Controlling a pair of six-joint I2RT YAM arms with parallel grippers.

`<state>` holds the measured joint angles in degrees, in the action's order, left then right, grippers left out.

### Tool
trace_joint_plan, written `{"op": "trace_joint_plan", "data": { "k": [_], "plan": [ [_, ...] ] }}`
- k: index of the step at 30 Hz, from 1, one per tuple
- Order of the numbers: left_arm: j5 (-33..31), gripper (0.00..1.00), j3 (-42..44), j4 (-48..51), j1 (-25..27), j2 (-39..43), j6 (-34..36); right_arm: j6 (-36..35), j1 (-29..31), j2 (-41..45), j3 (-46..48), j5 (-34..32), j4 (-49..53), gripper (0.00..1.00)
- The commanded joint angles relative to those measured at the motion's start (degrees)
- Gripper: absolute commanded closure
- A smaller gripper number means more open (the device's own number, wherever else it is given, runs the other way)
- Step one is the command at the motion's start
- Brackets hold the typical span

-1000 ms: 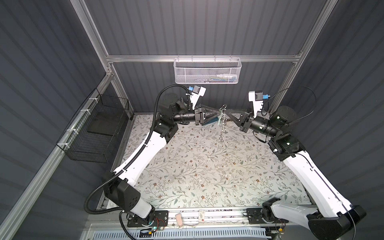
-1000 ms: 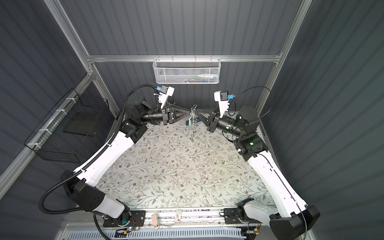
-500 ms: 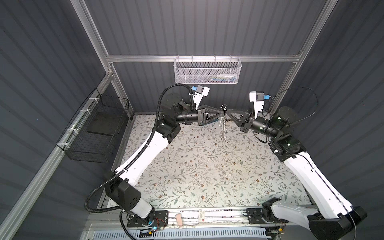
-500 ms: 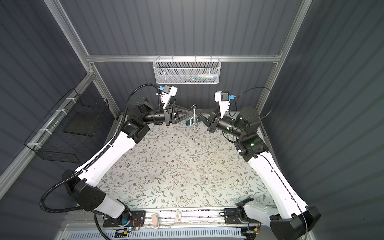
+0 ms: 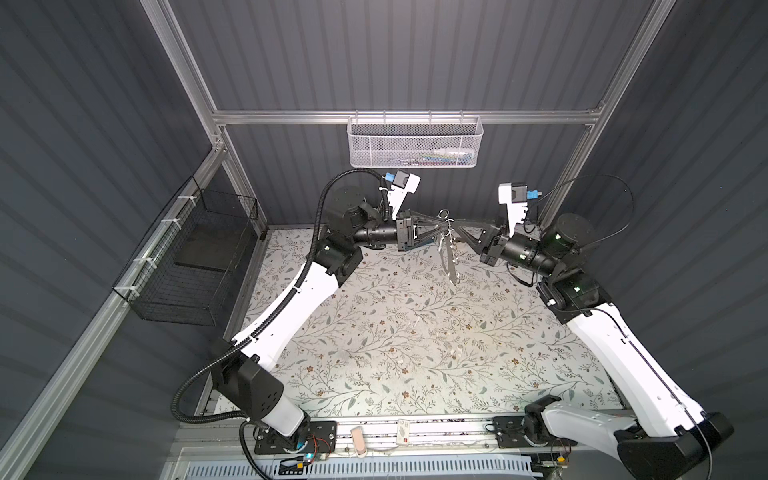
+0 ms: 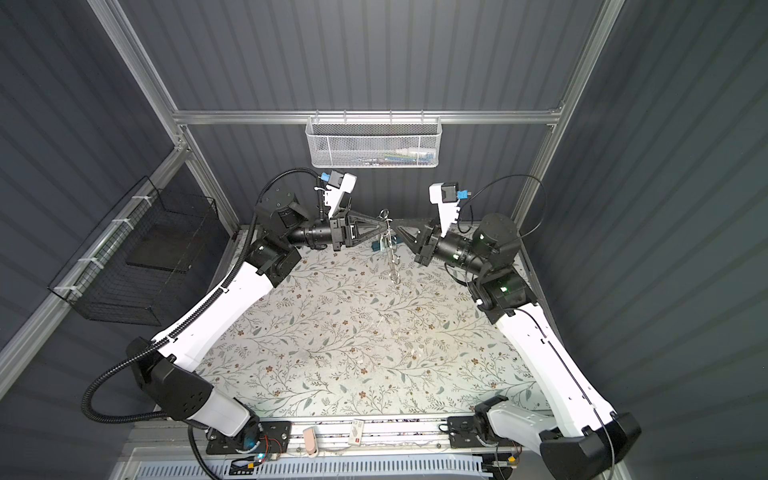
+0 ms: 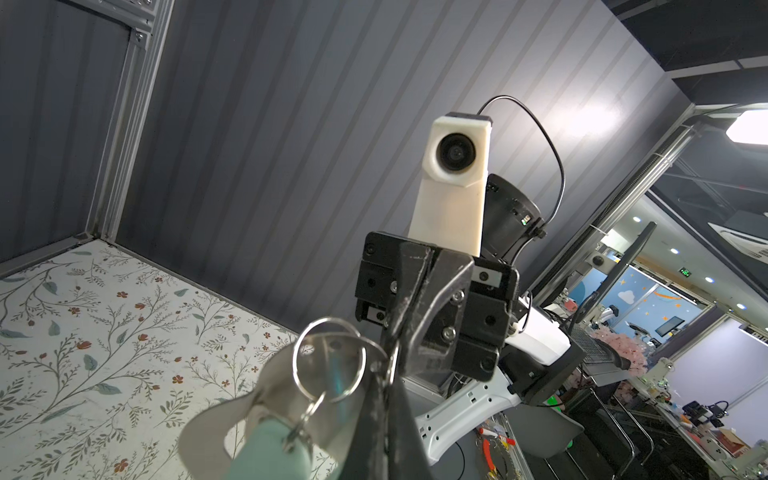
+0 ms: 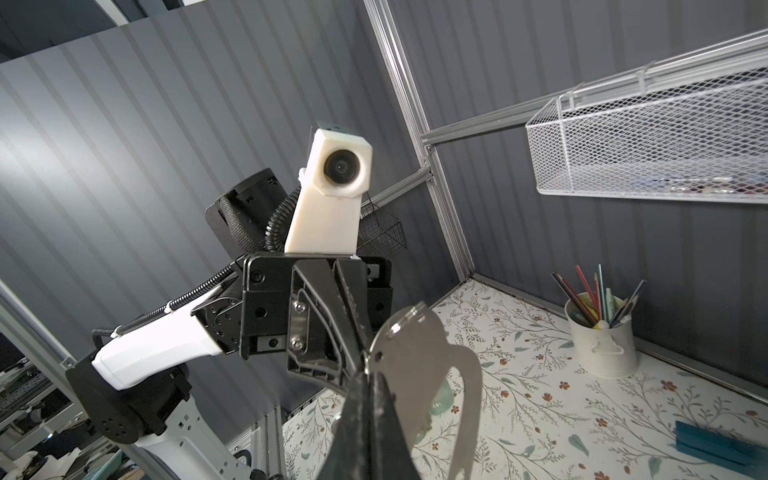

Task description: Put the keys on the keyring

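The keyring (image 5: 449,259) (image 6: 393,264), a flat grey plate with an oval cutout, hangs in the air at the back middle between both grippers. My right gripper (image 8: 368,376) is shut on the plate's (image 8: 419,361) upper edge. My left gripper (image 7: 388,370) faces it, shut on the same edge at a small split ring. A large split ring (image 7: 328,361) on the plate (image 7: 282,390) carries one of the keys by its mint-green tag (image 7: 270,453); its blade is hidden. In both top views the tips of the left gripper (image 5: 441,226) and the right gripper (image 5: 456,228) almost touch.
A white cup of pencils (image 8: 602,345) and a dark-teal case (image 8: 723,446) stand on the floral table (image 5: 415,340) near the back wall. A white mesh basket (image 5: 415,143) hangs above, and a black wire basket (image 5: 195,266) is on the left wall.
My left gripper has shut on the hanging keyring's upper edge. The right gripper has kept its hold and not moved.
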<state>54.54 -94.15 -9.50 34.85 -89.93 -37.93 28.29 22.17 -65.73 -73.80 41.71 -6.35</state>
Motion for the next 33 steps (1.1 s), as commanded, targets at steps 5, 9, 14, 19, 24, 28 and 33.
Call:
{"op": "trace_joint_plan", "data": {
  "k": [5, 9, 14, 19, 24, 28, 33],
  "plan": [
    [-0.3, 1.00, -2.9, 4.2, 0.4, -0.3, 4.2, -0.6, 0.1, 0.9, 0.3, 0.7, 0.0, 0.92],
    [-0.6, 1.00, -6.0, 15.0, 0.4, -0.6, 12.4, -1.6, -0.9, 0.7, -0.8, 2.2, 5.5, 0.83],
    [-3.2, 1.00, -11.0, 32.8, 0.3, -1.6, 26.2, -3.7, -3.2, 1.2, -3.0, 5.2, 13.3, 0.77],
    [-7.1, 1.00, -13.5, 43.7, 0.4, -1.2, 37.1, -6.8, -4.1, 0.3, -7.0, 8.0, 22.1, 0.73],
    [-10.2, 1.00, -14.3, 48.7, 0.4, -0.9, 43.2, -9.4, -4.1, -1.0, -9.6, 9.9, 27.0, 0.73],
    [-11.1, 1.00, -15.8, 52.7, 1.0, -1.3, 46.7, -12.7, -3.8, -3.0, -12.8, 11.8, 32.4, 0.73],
    [-11.1, 1.00, -16.4, 55.9, 2.3, -1.6, 48.5, -18.3, -2.5, -6.1, -16.7, 13.1, 39.7, 0.71]
  ]
}}
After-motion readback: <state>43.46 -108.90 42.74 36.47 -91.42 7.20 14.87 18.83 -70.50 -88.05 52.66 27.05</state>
